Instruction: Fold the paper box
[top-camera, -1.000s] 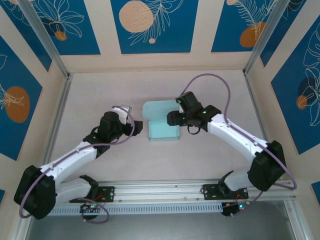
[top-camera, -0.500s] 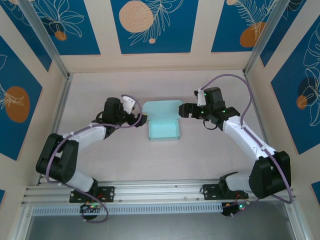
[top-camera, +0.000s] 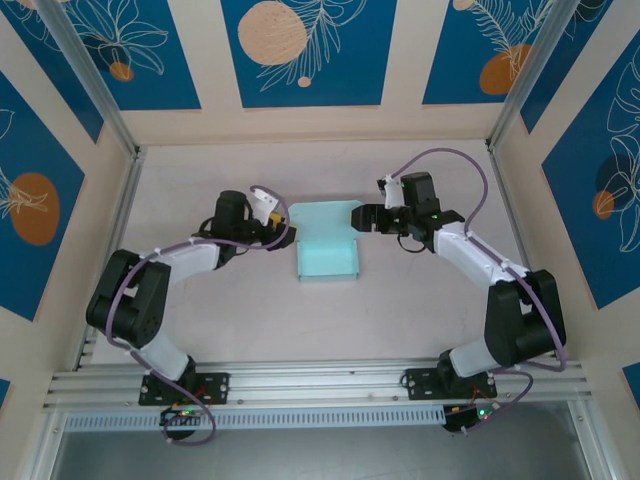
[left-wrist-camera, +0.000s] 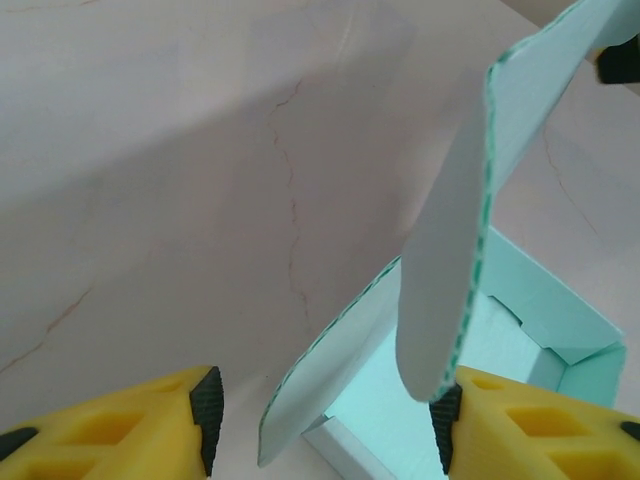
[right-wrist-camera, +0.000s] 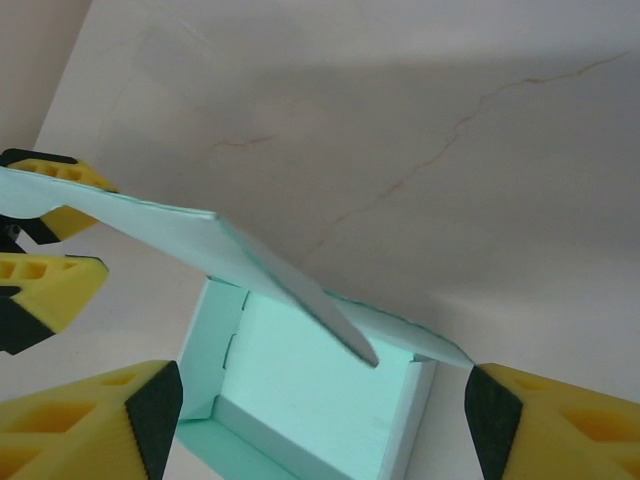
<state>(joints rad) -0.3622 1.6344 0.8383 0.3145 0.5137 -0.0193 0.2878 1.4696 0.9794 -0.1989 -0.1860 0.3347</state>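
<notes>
Closing in from either side since a moment ago, left gripper (top-camera: 284, 233) and right gripper (top-camera: 362, 218), jaws apart and holding nothing, bracket the raised lid flap (top-camera: 320, 212) of the paper box (top-camera: 328, 258) lying between them; pinching both corners evenly should keep the fold square.

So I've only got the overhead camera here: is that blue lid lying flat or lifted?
Observer: Lifted. The left wrist view shows the lid flap of the paper box raised off the table, leaning over the open box.
Operator: Is the right gripper pinching it?
Observer: No. In its wrist view the right gripper is open, and the lid's corner sits between its fingers, touching neither.
Operator: And the left one?
Observer: The left gripper is open too; the lid's scalloped tip sits beside one finger only.
</notes>
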